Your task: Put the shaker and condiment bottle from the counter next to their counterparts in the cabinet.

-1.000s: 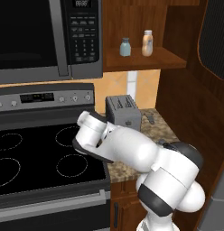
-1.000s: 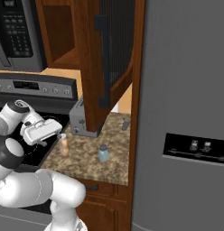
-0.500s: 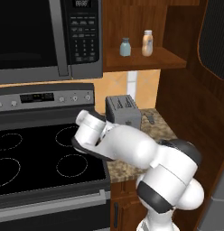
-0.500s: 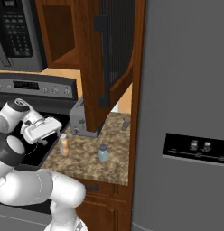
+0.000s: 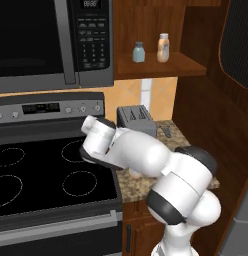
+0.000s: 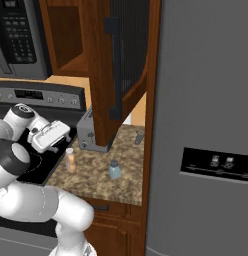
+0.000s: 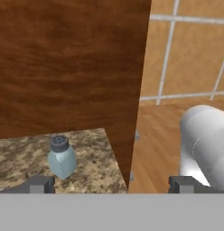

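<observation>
Just beyond the wide-open, empty pincer (image 7: 111,184), a small pale blue-grey shaker (image 7: 61,157) with perforated grey cap stands upright on the speckled granite counter (image 7: 19,153).

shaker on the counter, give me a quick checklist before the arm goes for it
1. Gripper open and holding nothing: ok, jaws wide apart.
2. Shaker upright on the counter, nothing touching it: ok.
3. Orange bottle clear of the shaker: ok, it stands apart, but nearer the gripper, so it could get bumped.
4. Gripper lined up on the shaker: not ok, in the hand view the shaker sits far toward one fingertip, not centred.
5. Room on the cabinet shelf beside the matching jar and bottle: ok.
6. Open cabinet door clear of the lift path: cannot tell.
</observation>
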